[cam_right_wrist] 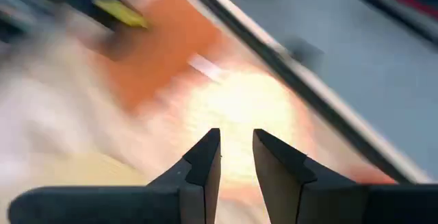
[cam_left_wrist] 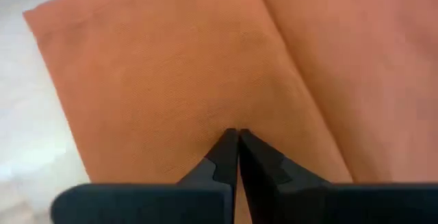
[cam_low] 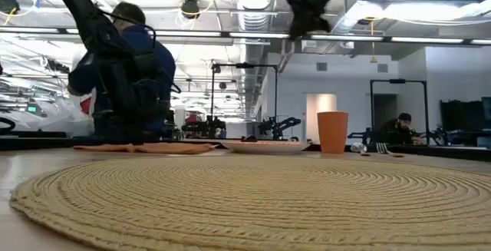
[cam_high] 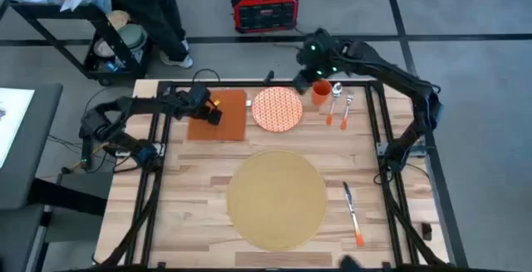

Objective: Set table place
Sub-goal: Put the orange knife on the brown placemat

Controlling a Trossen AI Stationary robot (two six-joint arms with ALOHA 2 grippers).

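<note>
Placemat (cam_high: 277,198) first: I count one, large, round and tan, lying flat on the near middle of the table (cam_high: 191,197), with nothing resting on it; beyond it, along the far edge, I see one rust-orange napkin (cam_high: 229,116), one orange-and-white patterned plate (cam_high: 277,109) just beside the napkin, and one orange cup (cam_high: 321,92) past the plate; right of the cup lie what look like two pieces of cutlery (cam_high: 339,104) with orange handles, though they are too small for me to tell which pieces; one knife (cam_high: 352,212) with an orange handle lies just beside the placemat on its right, apart from it. My left gripper (cam_high: 212,111) sits low over the napkin's left part, and its wrist view shows the two fingertips pressed together on the cloth (cam_left_wrist: 171,66); whether any fabric is pinched between them I cannot make out. My right gripper (cam_high: 304,78) hangs above the table's far edge, between the plate and the cup, fingers a narrow gap apart and holding nothing. One person (cam_low: 126,67) stands beyond the table's far left corner.
</note>
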